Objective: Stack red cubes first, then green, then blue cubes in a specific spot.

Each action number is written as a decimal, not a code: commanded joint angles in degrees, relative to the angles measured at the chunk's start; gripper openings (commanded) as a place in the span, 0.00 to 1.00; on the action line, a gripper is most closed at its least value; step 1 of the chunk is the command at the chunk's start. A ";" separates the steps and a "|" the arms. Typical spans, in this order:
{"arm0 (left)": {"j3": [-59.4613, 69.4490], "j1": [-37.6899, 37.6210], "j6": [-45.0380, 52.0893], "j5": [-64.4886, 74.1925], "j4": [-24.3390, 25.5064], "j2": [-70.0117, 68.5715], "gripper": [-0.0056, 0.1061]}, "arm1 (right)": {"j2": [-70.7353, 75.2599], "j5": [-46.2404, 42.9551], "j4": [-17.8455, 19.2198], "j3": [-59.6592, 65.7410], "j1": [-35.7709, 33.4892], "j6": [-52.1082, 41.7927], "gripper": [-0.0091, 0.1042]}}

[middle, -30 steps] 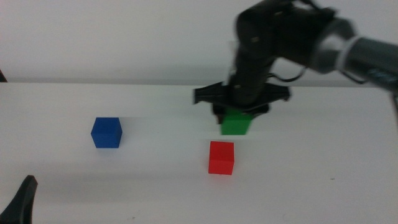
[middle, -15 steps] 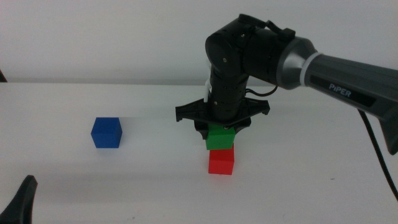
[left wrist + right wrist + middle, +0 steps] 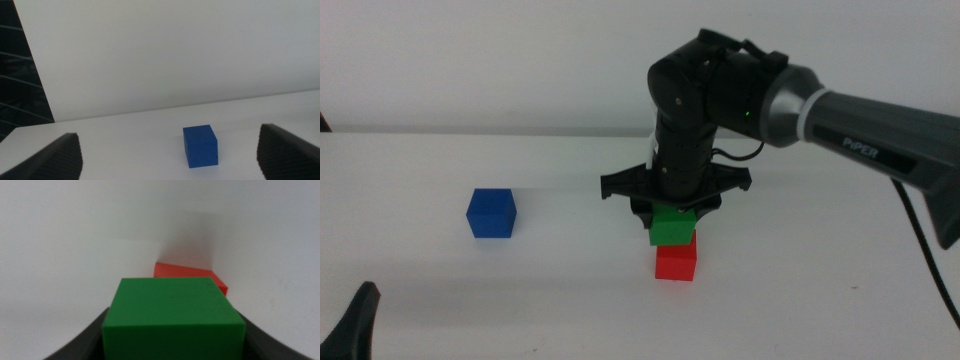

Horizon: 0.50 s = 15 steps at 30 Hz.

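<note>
**Green cube held just over the red cube**

The white table carries the red and blue cubes, and the right arm reaches in over it from the right, its dark wrist pointing straight down. At its lower end the right gripper is clamped on the green cube, a jaw pressed to each side. Directly beneath the gripper stands the red cube; in the middle view the green cube's lower edge meets or overlaps the red cube's top, and whether the two truly touch cannot be told. The green cube sits a little off-square to the red one, shifted slightly toward the blue cube's side. All the cubes are equal-sided, so none has a long axis; each stands with flat faces level.

Well to the side of the right gripper, on the bare tabletop, the blue cube rests alone.

The right wrist view shows what the middle view hides: the green cube filling the space between the jaws, and a corner of the red cube peeking out beyond it.

The left gripper waits near the lower edge of the table, its jaws spread wide apart. Its wrist view looks at the blue cube ahead, turned slightly so two faces show.
</note>
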<state>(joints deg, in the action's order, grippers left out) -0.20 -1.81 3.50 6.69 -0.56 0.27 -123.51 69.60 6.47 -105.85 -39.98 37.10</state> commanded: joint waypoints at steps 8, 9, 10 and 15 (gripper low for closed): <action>2.37 0.14 -0.32 -0.90 -0.29 -2.35 0.89 | 1.59 3.88 0.90 4.02 -0.02 0.56 0.20; 2.37 0.14 -0.32 -0.90 -0.29 -2.35 0.89 | 1.59 3.24 0.90 4.02 -0.02 0.56 0.20; 2.37 0.14 -0.32 -0.90 -0.29 -2.35 0.89 | 1.59 2.47 0.90 4.02 -0.02 0.56 0.20; 2.37 0.14 -0.32 -0.90 -0.29 -2.35 0.89 | 1.59 1.01 0.70 3.91 -0.02 1.96 0.20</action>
<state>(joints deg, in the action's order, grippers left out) -0.20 -1.81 3.50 6.69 -0.56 0.27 -122.21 69.70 6.85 -101.91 -39.98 38.27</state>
